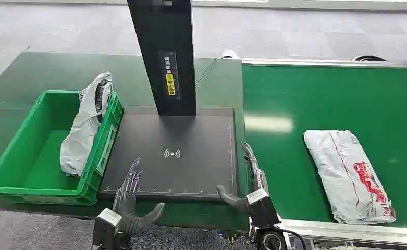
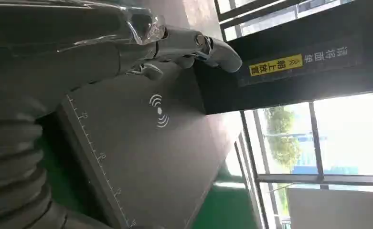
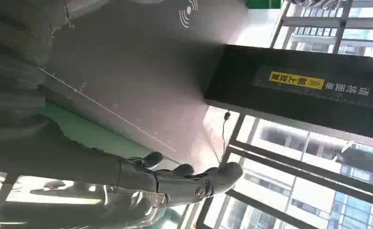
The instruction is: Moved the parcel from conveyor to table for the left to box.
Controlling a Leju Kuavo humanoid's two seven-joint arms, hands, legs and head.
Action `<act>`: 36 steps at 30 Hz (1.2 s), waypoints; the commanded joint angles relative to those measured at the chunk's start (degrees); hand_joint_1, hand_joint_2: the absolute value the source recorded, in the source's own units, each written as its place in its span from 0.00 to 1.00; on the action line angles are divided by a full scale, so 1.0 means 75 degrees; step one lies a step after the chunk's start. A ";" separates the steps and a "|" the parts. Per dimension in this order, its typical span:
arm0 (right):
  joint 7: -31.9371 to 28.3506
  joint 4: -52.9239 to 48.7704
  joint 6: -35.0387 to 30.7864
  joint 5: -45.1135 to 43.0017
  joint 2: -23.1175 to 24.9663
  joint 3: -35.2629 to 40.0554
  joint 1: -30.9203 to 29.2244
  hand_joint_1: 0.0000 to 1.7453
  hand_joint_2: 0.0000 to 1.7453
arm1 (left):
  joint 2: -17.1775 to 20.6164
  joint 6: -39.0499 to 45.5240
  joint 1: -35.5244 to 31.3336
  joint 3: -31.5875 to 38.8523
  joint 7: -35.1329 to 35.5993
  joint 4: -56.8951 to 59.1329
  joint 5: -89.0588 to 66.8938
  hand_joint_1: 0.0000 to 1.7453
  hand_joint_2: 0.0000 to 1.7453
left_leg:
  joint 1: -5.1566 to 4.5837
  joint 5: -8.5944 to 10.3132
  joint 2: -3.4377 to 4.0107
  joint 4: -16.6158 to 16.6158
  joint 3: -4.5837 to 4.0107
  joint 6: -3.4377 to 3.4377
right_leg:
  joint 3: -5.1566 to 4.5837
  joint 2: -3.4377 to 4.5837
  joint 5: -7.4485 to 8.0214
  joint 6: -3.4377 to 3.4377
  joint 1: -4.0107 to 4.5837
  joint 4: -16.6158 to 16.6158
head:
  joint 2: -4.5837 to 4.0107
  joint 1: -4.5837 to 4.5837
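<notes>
- Head view: the white parcel (image 1: 348,174) with red print lies flat on the green conveyor (image 1: 316,99), well apart from both hands. The left hand (image 1: 130,200) and right hand (image 1: 248,185) hover at the near edge of the dark scanner pad (image 1: 190,140) on the worktop (image 1: 45,73), fingers spread and holding nothing. A grey bag (image 1: 84,130) leans in the green box (image 1: 13,166).
- Left wrist view: the left hand's fingers (image 2: 213,47) stretch over the pad, empty.
- Right wrist view: the right hand's fingers (image 3: 184,179) extend beside the pad, empty.
</notes>
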 commanded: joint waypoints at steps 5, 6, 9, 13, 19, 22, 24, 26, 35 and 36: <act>-0.0040 0.0103 0.0005 -0.0099 -0.0130 0.0120 0.0023 0.00 1.00 | 0.0212 -0.0010 -0.0031 -0.0122 0.0076 0.0337 -0.0004 0.00 1.00 | -0.0002 0.0001 0.0001 -0.0010 0.0014 0.0002 | 0.0015 -0.0007 0.0000 -0.0003 0.0000 -0.0010 | 0.0003 0.0000; -0.0040 0.0073 0.0004 -0.0099 -0.0151 0.0138 0.0031 0.00 1.00 | 0.0229 -0.0017 -0.0030 -0.0159 0.0059 0.0353 -0.0007 0.00 1.00 | 0.0000 0.0001 0.0002 -0.0015 0.0019 0.0003 | 0.0020 -0.0009 0.0001 -0.0005 0.0002 -0.0016 | 0.0000 0.0000; -0.0039 0.0138 -0.0005 -0.0114 -0.0171 0.0127 0.0002 0.00 1.00 | 0.0237 -0.0013 -0.0001 -0.0172 0.0050 0.0337 -0.0004 0.00 1.00 | -0.0002 0.0001 0.0001 -0.0015 0.0019 0.0004 | 0.0020 -0.0010 0.0000 -0.0005 0.0001 -0.0015 | 0.0003 0.0000; 0.0172 0.0108 -0.1215 0.0796 -0.0216 0.0223 -0.0003 0.00 1.00 | 0.0221 -0.0003 0.0005 -0.0137 0.0045 0.0319 0.0010 0.00 1.00 | -0.0003 0.0000 0.0005 -0.0012 0.0018 0.0004 | 0.0019 -0.0004 0.0000 -0.0003 -0.0001 -0.0013 | 0.0003 0.0000; 0.2602 0.0391 -0.4853 0.4545 -0.0160 -0.0335 -0.0287 0.00 1.00 | 0.0110 0.0055 0.0159 -0.0160 0.0182 -0.0104 -0.0040 0.00 1.00 | -0.0001 -0.0002 0.0015 -0.0008 0.0015 0.0004 | 0.0014 0.0006 0.0003 -0.0003 0.0001 -0.0011 | 0.0000 0.0003; 0.2902 0.0019 -0.4701 0.4656 -0.0242 -0.0932 -0.0193 0.00 1.00 | 0.0079 0.0080 0.0162 -0.0170 0.0259 -0.0149 -0.0077 0.00 1.00 | -0.0002 0.0000 0.0003 -0.0008 0.0013 0.0005 | 0.0017 -0.0006 0.0001 -0.0002 0.0001 -0.0011 | 0.0000 0.0000; 0.3373 0.0049 -0.4524 0.5196 -0.0325 -0.1297 -0.0214 0.00 1.00 | 0.0083 0.0094 0.0163 -0.0156 0.0280 -0.0191 -0.0095 0.00 1.00 | -0.0004 0.0002 -0.0009 -0.0010 0.0014 0.0006 | 0.0020 -0.0020 -0.0002 -0.0002 -0.0001 -0.0011 | 0.0003 0.0003; 0.4161 0.0383 -0.3763 0.5654 -0.0476 -0.1956 -0.0423 0.00 1.00 | 0.0094 0.0069 0.0111 -0.0161 0.0300 -0.0222 -0.0121 0.00 1.00 | -0.0005 0.0002 -0.0010 -0.0006 0.0010 0.0005 | 0.0013 -0.0017 -0.0001 -0.0001 -0.0003 -0.0007 | 0.0000 0.0000; 0.5068 0.3466 -0.2438 0.6388 -0.1394 -0.3027 -0.1263 0.00 1.00 | 0.0140 -0.0096 -0.0013 -0.0045 0.0289 0.0066 -0.0049 0.00 1.00 | -0.0004 0.0005 -0.0009 -0.0015 0.0025 0.0007 | 0.0034 -0.0016 0.0007 0.0003 -0.0003 -0.0021 | 0.0000 0.0003; 0.5168 0.3619 -0.2353 0.6435 -0.1417 -0.3040 -0.1227 0.00 1.00 | 0.0151 -0.0127 -0.0021 -0.0021 0.0302 0.0045 -0.0038 0.00 1.00 | -0.0001 0.0008 -0.0014 -0.0023 0.0032 0.0008 | 0.0046 -0.0022 0.0011 0.0002 0.0000 -0.0033 | 0.0003 0.0003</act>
